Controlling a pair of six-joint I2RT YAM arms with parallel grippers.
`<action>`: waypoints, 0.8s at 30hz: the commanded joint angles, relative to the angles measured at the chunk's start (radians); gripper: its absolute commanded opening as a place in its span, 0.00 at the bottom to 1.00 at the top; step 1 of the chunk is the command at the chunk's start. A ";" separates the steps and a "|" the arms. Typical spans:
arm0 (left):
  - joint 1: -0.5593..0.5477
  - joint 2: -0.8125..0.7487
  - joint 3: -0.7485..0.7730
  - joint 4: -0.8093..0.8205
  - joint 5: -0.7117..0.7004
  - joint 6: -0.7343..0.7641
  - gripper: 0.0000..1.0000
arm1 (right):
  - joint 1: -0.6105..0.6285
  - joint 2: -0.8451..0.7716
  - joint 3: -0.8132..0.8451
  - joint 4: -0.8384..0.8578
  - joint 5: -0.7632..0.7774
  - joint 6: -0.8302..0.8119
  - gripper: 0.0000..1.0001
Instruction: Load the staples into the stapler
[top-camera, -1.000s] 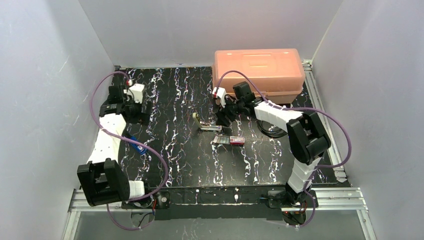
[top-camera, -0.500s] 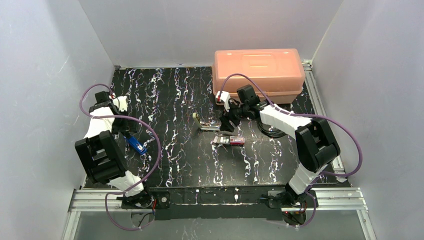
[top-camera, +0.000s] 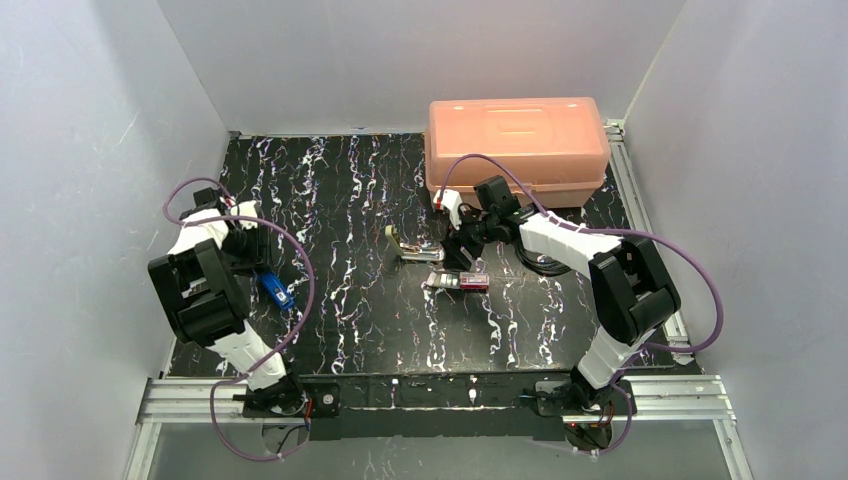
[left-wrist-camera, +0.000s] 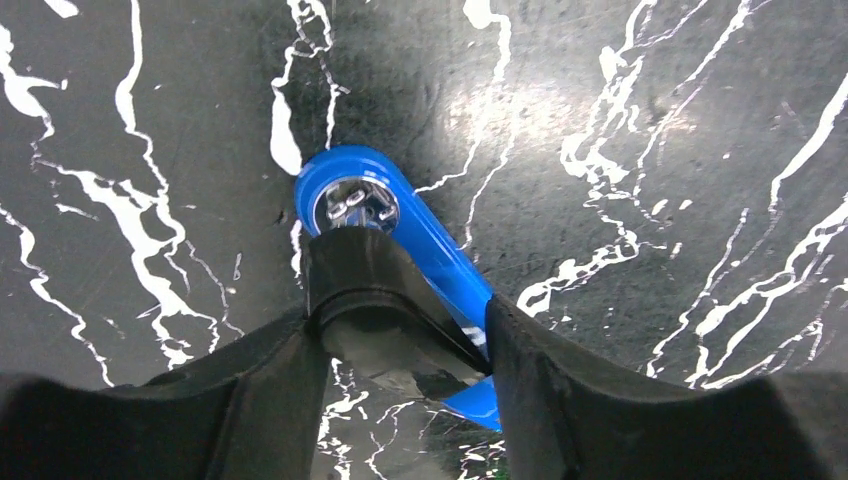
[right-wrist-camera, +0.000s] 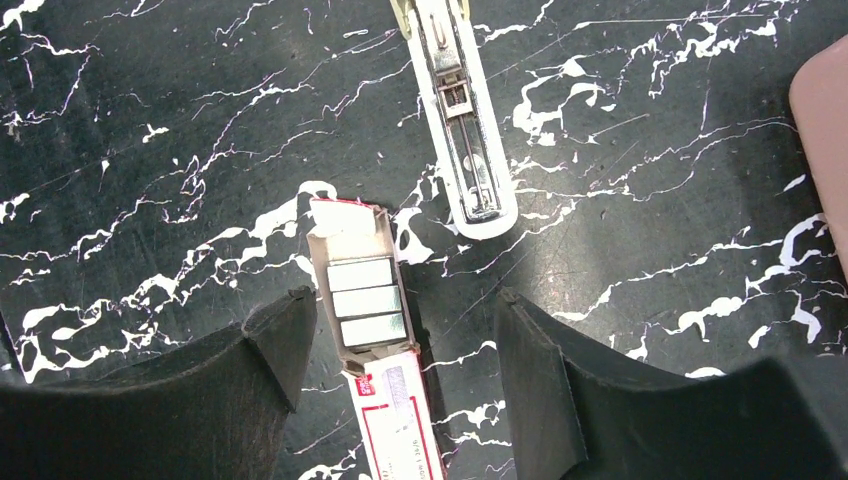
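Pale walls enclose a black, white-veined desk (top-camera: 350, 330), with a translucent orange lidded bin (top-camera: 515, 135) at the back. Left gripper (left-wrist-camera: 425, 305) flanks a glossy blue tool (left-wrist-camera: 425, 230); grip uncertain. Right gripper (right-wrist-camera: 400, 315) is spread, straddling the red carton's (right-wrist-camera: 395, 420) slid-out tray, probably to reach the silvery staples (right-wrist-camera: 365, 300). White stapler (right-wrist-camera: 465, 150) lies hinged open just beside, rail exposed for loading.

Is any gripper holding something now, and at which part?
The right gripper holds nothing; its open jaws straddle the staples. The left gripper flanks the blue tool at its middle; a grip cannot be told.
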 joint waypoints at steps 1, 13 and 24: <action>-0.026 0.008 0.063 -0.063 0.070 0.011 0.49 | 0.002 -0.046 0.018 -0.020 -0.012 -0.011 0.73; -0.230 -0.002 0.156 -0.148 0.161 0.154 0.03 | 0.001 -0.088 0.076 -0.108 -0.002 -0.038 0.73; -0.406 -0.162 0.215 -0.250 0.414 0.263 0.00 | 0.001 -0.132 0.087 -0.037 -0.193 0.033 0.74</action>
